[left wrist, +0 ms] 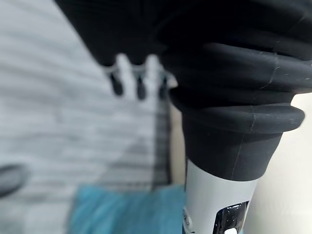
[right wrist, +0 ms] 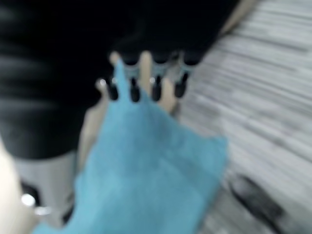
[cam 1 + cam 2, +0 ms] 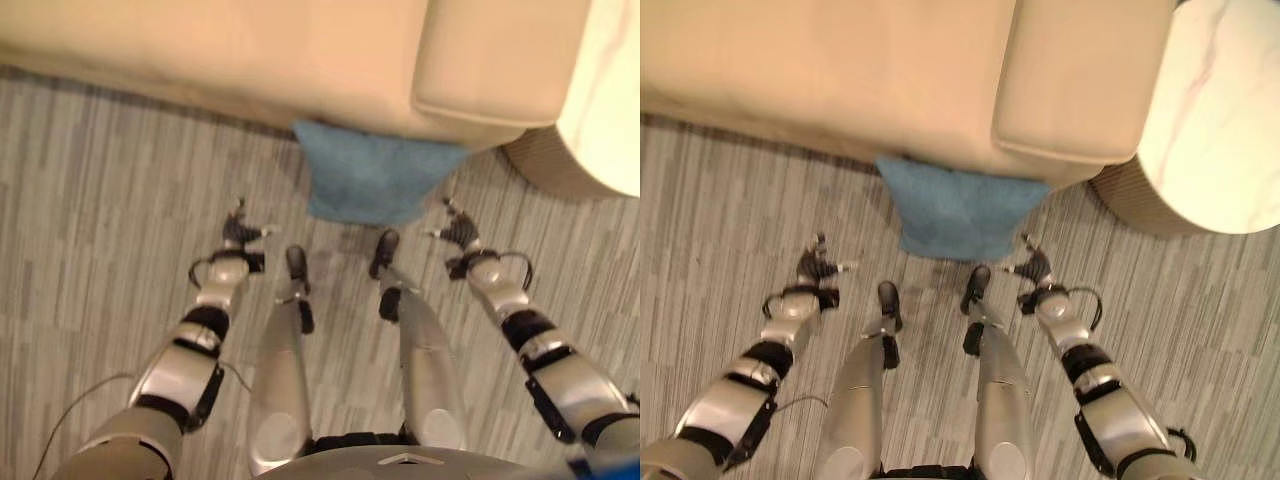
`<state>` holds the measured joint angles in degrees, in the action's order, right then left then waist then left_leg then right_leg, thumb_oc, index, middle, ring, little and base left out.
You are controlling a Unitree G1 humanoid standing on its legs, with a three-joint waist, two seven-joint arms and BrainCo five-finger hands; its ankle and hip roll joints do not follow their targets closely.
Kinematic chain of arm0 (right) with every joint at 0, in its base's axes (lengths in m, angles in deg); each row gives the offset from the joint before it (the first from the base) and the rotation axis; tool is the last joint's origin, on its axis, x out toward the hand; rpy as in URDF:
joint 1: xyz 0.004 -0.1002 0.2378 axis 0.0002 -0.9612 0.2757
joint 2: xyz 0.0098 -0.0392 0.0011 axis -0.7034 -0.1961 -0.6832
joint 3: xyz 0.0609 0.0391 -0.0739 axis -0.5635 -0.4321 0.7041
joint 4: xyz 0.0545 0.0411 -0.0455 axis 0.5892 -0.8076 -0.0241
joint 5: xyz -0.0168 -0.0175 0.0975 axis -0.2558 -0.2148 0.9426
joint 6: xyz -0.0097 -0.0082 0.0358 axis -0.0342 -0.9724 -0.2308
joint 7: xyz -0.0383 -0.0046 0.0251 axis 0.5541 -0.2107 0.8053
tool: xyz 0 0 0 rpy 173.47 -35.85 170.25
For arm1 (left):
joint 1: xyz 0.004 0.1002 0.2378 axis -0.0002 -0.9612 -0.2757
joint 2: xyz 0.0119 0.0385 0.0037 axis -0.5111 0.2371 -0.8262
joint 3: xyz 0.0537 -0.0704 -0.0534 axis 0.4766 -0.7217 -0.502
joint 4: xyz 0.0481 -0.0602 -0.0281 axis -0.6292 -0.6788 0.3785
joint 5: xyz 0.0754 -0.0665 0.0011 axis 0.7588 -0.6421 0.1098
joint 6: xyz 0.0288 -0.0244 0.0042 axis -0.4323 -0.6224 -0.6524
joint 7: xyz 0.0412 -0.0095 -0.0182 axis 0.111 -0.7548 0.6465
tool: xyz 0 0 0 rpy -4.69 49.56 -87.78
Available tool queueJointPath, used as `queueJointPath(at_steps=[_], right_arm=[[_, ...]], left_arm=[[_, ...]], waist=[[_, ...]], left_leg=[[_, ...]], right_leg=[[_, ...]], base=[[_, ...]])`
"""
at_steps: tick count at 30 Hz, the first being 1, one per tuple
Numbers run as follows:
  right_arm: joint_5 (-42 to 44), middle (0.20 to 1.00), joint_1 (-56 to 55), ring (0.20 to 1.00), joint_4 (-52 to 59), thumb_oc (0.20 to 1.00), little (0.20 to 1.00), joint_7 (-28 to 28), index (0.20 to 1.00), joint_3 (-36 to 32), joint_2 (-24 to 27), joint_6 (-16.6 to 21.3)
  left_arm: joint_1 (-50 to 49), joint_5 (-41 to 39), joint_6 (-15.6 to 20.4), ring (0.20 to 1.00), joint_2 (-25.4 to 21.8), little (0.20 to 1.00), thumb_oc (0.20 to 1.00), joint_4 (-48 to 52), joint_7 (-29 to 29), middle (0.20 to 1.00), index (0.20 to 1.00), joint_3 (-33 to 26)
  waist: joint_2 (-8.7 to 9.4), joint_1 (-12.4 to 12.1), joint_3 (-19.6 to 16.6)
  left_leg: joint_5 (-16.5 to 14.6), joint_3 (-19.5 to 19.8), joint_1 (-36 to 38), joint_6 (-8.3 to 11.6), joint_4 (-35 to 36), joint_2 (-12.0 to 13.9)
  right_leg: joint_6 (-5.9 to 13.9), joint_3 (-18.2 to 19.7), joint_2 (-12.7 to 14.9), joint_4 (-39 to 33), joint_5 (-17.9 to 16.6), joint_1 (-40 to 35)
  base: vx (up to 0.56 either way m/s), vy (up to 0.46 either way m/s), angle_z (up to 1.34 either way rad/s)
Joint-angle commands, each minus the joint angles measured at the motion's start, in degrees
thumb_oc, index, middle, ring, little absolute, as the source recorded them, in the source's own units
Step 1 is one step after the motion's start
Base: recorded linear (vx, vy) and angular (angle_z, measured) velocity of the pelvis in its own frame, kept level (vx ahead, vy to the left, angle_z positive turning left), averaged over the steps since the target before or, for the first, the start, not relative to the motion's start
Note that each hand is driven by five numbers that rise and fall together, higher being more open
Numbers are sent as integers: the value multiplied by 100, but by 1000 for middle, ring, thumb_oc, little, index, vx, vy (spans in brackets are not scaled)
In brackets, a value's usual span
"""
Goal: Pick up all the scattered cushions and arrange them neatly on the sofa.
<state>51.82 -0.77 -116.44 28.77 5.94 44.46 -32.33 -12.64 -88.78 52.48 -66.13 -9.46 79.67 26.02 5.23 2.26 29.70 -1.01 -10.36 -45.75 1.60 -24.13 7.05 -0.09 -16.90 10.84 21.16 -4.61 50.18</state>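
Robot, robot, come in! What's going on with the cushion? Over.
Both hands, left and right, open, either side of blue cushion. Cushion on floor against sofa. Nothing blocking.

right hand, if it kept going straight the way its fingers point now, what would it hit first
Probably the blue cushion on the floor against the beige sofa: the right hand hangs beside the cushion's corner, fingers aimed toward it, though depth is unclear.

1 blue cushion [image 3: 372, 172] lies on the floor [image 3: 110, 200], touching the beige sofa [image 3: 250, 50].
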Motion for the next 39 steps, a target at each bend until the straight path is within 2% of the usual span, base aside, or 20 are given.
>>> queueJointPath(at_steps=[1, 4, 5, 7, 17, 23, 27, 32, 39], right_arm=[[243, 1000, -539, 1000, 54, 1000, 1000, 385, 1000, 57, 243, 235], [250, 1000, -68, 1000, -115, 1000, 1000, 620, 1000, 11, 398, 214], [156, 1000, 251, 1000, -359, 1000, 1000, 888, 1000, 4, 468, 158], [204, 1000, 527, 1000, -562, 1000, 1000, 1011, 1000, 9, 503, 120], [307, 1000, 1260, 1000, -893, 1000, 1000, 956, 1000, 304, 700, 54], [536, 1000, 2088, 1000, -1283, 1000, 1000, 972, 1000, 645, 723, 26], [628, 1000, 2583, 1000, -1317, 1000, 1000, 1034, 1000, 900, 646, -12], [775, 1000, 2945, 1000, -854, 1000, 1000, 1117, 1000, 1112, 427, 38], [894, 1000, 3137, 1000, 246, 1000, 1000, 1235, 1000, 1240, -280, 193]], left_arm=[[-549, -49, 223, 1000, -25, 1000, 1000, 140, 337, 1000, 1000, -16], [-41, -92, 178, 1000, -89, 1000, 1000, 146, 506, 1000, 1000, 37], [251, -129, 147, 1000, -117, 1000, 1000, 37, 608, 1000, 1000, 81], [494, -190, 130, 1000, -165, 1000, 1000, -89, 688, 1000, 1000, 123], [1031, -407, 32, 1000, -169, 1000, 1000, -278, 678, 1000, 1000, 327], [1811, -425, -98, 1000, -243, 1000, 1000, -646, 689, 1000, 1000, 679], [2317, -496, -153, 1000, -229, 1000, 1000, -698, 752, 1000, 1000, 914], [2711, -662, -147, 1000, -144, 1000, 1000, -528, 830, 1000, 1000, 1080], [2887, -645, -180, 1000, 182, 1000, 1000, -198, 986, 1000, 1000, 1208]], waist=[[-135, -36, -771], [-208, 26, -779], [-239, 66, -767], [-262, 99, -764], [-333, 111, -801], [-367, 118, -757], [-377, 146, -659], [-367, 191, -544], [-322, 231, -507]], left_leg=[[-89, 80, -420, 175, -259, 106], [-200, 119, -1071, 137, -633, 152], [-246, 123, -1366, 130, -809, 170], [-291, 134, -1599, 111, -955, 170], [-364, 145, -2364, 44, -1258, 126], [-357, 169, -2863, 13, -1442, 120], [-445, 191, -3252, -20, -1779, 132], [-557, 202, -3637, -41, -2204, 199], [-732, 244, -3966, -134, -2663, 342]], right_leg=[[702, 393, 255, 534, 539, -11], [652, 519, 312, 913, 633, 639], [628, 560, 309, 1060, 669, 928], [625, 597, 283, 1197, 681, 1181], [601, 738, 252, 1514, 739, 2023], [594, 805, 233, 1747, 759, 2545], [567, 869, 176, 1971, 772, 2921], [558, 947, 71, 2232, 772, 3319], [516, 1013, -98, 2495, 770, 3679]], base=[[6, 18, -11], [17, 6, -2], [44, 42, 2], [40, 46, -1], [19, 2, -4], [0, 0, 0], [6, -1, -2], [26, -5, -14], [26, 4, -13]])
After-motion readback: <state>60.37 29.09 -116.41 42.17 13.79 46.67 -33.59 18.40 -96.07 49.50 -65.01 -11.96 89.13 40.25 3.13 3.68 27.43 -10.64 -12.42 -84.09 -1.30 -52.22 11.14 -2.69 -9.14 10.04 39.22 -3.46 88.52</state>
